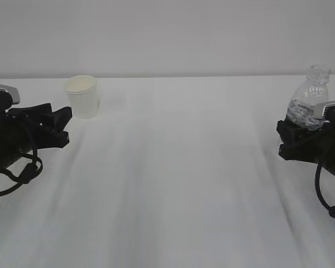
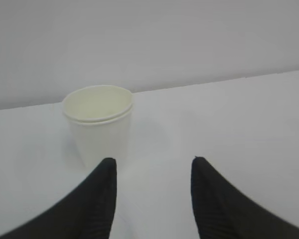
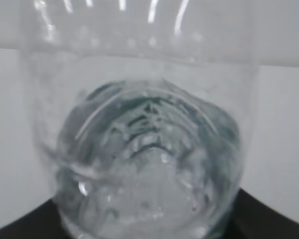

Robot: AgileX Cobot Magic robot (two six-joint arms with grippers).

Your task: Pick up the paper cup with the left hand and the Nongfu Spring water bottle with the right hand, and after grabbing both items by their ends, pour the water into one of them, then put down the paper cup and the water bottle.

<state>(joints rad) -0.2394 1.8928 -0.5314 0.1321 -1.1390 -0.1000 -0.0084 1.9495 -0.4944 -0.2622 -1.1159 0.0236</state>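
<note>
The white table [image 1: 173, 184] fills almost the whole scene and meets a plain pale wall at its far edge, with much bare surface between the two arms. At the left side the left gripper [image 1: 64, 125] points toward the far edge, and the paper cup [image 1: 82, 96] stands upright just beyond its tips, mouth upward, a little to the left of the line the gripper points along. In the left wrist view this is clear: the cup [image 2: 98, 124] sits ahead of the left finger, not in the middle of the gap, and the two fingers [image 2: 102, 199] stand apart with only table between them, holding nothing. So I judge that the coming move needs a small shift to the left and then a short advance, so that the cup comes between the fingers; its long axis is vertical but the gap looks too narrow for it, so the fingers must open wider first. The cup is close to the far edge of the table (a push instead of a grip could slide it toward that edge). At the right side the right gripper [image 1: 296, 139] is at the base of the water bottle [image 1: 308, 100], which is upright and near the right border. The right wrist view is filled by the clear bottle [image 3: 139, 139] with water [image 3: 144, 189] in its lower part; the dark fingers flank it at both lower corners, but whether they press it I cannot tell.
</note>
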